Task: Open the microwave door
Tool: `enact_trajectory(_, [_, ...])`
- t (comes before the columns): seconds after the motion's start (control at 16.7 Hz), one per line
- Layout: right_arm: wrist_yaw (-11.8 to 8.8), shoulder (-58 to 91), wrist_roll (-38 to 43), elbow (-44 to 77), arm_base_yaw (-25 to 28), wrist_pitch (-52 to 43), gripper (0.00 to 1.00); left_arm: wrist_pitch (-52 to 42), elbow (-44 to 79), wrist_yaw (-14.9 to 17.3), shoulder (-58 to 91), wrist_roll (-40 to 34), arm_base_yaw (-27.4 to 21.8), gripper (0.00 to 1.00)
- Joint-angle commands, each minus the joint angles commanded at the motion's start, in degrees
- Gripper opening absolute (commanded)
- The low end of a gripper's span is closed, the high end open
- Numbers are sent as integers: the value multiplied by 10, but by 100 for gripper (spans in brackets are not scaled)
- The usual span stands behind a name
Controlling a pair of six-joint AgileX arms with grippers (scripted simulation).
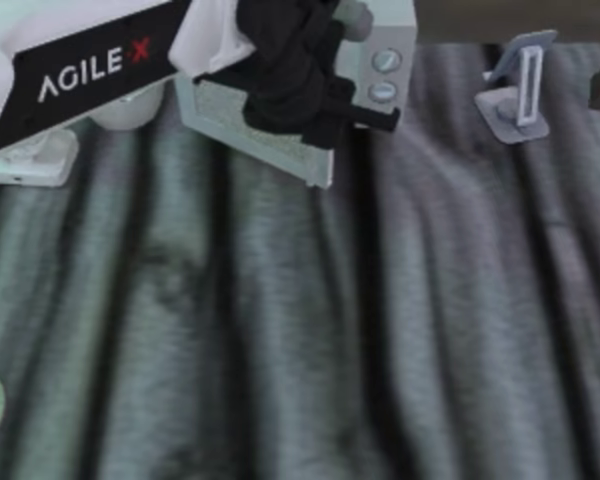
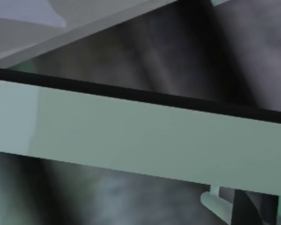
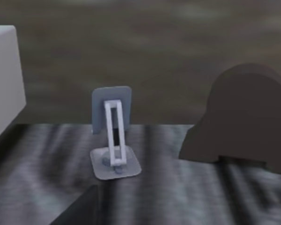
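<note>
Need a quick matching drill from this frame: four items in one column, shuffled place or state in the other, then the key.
Items
1. microwave door
2. two round knobs
3. pale stand
4. left hand

Place or state
A. upright on a flat base, at the table's far right
B. swung out from the microwave, partly open
C. on the side panel, right of the door opening
D. dark, over the door at the microwave's front

Pairs: 1-B, 2-C, 3-A, 4-D

The right hand is not in view.
</note>
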Motion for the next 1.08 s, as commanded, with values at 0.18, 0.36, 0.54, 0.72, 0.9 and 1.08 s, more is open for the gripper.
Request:
enact_trajectory(0.18, [0,0,0,0,0,0,100,0,0,0,0,0,0,0])
enact_trajectory(0.36, [0,0,0,0,0,0,100,0,0,0,0,0,0,0])
enact_trajectory(0.54, [0,0,0,0,0,0,100,1,-4,4,1,0,-3,0])
enact_trajectory(0.72, [0,0,0,0,0,0,100,13,-32,20,-21,31,6,0])
enact_trajectory(0.9, [0,0,0,0,0,0,100,25,-66,39,-45,67,17,0])
enact_trajectory(1.08, [0,0,0,0,0,0,100,27,-73,43,-50,74,19,0])
